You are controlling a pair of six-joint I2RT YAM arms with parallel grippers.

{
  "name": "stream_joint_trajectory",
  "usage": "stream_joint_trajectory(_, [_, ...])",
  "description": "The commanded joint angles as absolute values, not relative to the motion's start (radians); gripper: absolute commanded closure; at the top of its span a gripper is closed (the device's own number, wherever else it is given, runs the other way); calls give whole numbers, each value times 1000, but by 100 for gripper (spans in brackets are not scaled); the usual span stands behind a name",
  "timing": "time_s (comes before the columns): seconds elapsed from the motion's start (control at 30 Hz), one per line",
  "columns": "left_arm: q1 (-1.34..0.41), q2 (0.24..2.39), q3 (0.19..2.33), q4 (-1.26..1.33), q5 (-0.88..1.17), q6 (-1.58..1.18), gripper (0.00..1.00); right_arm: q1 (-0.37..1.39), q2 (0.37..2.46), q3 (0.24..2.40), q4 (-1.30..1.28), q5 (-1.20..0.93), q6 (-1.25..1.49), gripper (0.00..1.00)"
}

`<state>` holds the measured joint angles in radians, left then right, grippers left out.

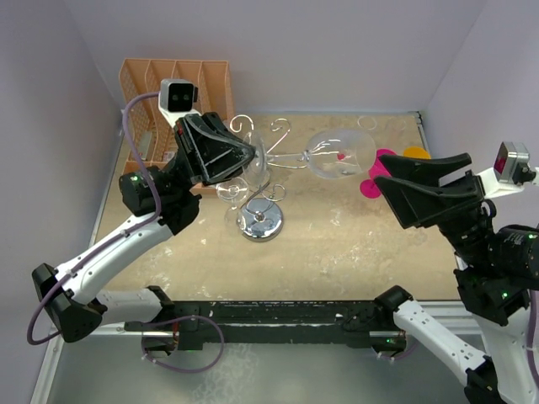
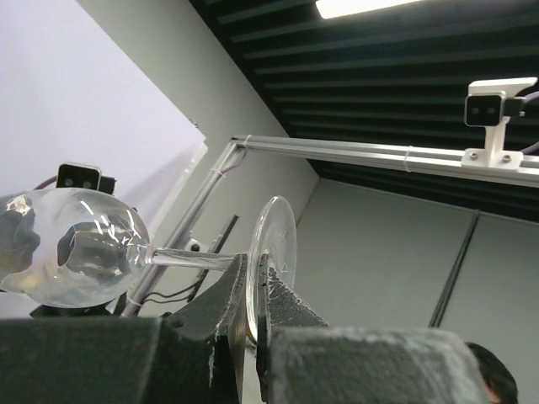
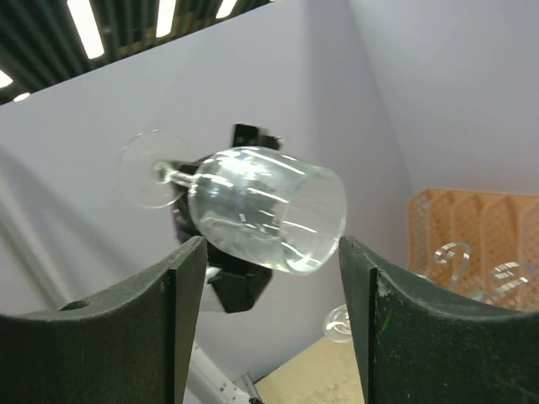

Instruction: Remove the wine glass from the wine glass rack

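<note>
Left gripper (image 2: 253,290): clenched on the glass's round foot. Its two fingers (image 2: 215,307) pinch the disc edge-on, and the disc stands up out of the slit between them.
Right gripper (image 3: 271,246): spread wide, fingers (image 3: 181,311) standing either side of the bowl. Whether the pads touch the bowl I cannot tell.
Glass (image 1: 341,156): lies on its side in the air over the far middle of the tabletop (image 1: 337,252). Its foot points toward the left edge and its mouth toward the right.
Rack (image 1: 261,202): upright on its round base, left of centre, just below the left gripper in the top view.
Glass and rack: in the top view the stem crosses the rack's upper curls. Whether they touch cannot be told there.
Organizer (image 1: 181,84): in the far-left corner, behind the left arm.
Top view only: both arms at once, the right fingertips close by the glass's mouth, and the rack base on the tabletop.
Left wrist view only: the grip on the foot, with the stem running from the disc out to the bowl.
Right wrist view only: the bowl framed between the open fingers, with the left gripper dark behind it. The organizer and two rack curls show low at the right.
</note>
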<state>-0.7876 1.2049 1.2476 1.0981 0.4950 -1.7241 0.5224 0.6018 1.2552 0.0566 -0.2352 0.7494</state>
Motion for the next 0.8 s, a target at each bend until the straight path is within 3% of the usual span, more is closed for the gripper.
stream_joint_trajectory(0.0, [-788, 1212, 1243, 1292, 481, -1838, 100, 524, 647, 1249, 288, -465, 772, 36])
stream_joint_trajectory(0.17, [-788, 1234, 1240, 1340, 483, -1884, 100, 525, 695, 1224, 482, -607, 862, 44])
stream_joint_trajectory(0.37, [-788, 1258, 1229, 1395, 486, -1941, 100, 525, 732, 1178, 726, -726, 999, 61])
stream_joint_trajectory(0.7, [-788, 1276, 1226, 1377, 506, -1939, 100, 525, 761, 1160, 839, -765, 1060, 100])
stream_joint_trajectory(0.77, [-788, 1271, 1235, 1339, 521, -1903, 94, 525, 754, 1161, 833, -757, 1044, 100])
